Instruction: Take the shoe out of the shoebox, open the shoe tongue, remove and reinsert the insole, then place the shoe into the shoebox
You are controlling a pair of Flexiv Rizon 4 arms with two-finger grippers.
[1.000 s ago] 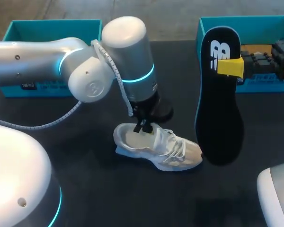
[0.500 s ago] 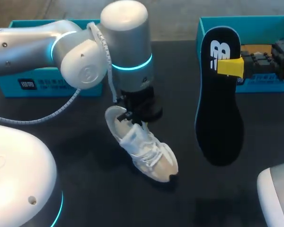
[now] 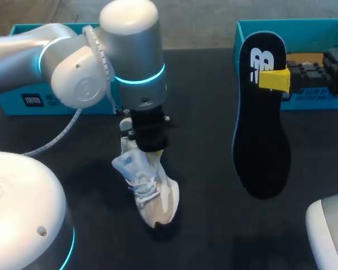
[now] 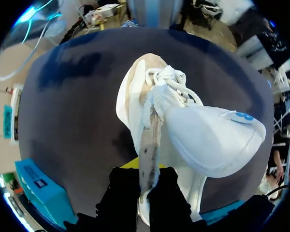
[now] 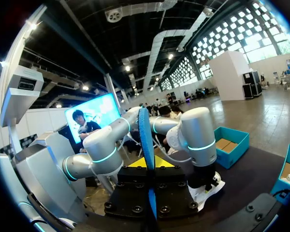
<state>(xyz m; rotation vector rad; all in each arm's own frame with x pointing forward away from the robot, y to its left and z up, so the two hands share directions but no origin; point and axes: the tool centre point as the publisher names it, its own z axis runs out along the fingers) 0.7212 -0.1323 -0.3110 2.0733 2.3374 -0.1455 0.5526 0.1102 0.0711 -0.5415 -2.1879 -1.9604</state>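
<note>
We have the left gripper clamped on the rim of the white sneaker's opening, left of centre in the head view, its toe pointing to the lower edge of the frame. The right gripper is closed on the black insole, which hangs upright at the right of the frame (well apart from the shoe), its top overlapping the teal shoebox. Reinsertion looks next. We should hold the opening steady, line the insole up with the sneaker's length, slide it in under the tongue, and avoid buckling it against the laces.
</note>
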